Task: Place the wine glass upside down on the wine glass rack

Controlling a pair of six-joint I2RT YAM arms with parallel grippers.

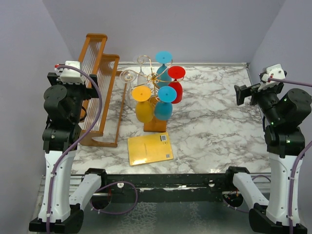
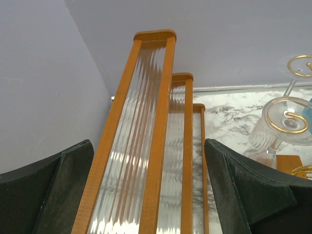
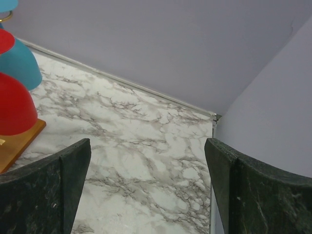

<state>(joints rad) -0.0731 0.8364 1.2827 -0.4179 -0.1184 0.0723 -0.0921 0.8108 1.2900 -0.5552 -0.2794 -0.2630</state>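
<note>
Marble-patterned table [image 1: 214, 126] carries a wooden three-tier frame [image 1: 100, 97] with clear rods along its left side. Just right of the frame, near the middle of the table, stands the wine glass rack [image 1: 155, 78], gold wire on a brown base. A yellow envelope [image 1: 150, 148] lies flat just in front of the base. Six wine glasses [image 1: 164, 105] hang upside down on the rack's arms: two clear, two blue, one red and one yellow. The left gripper [image 2: 148, 146] is above the frame, jaws wide and empty. The right gripper [image 3: 147, 144] is near the right edge, equally wide and empty.
</note>
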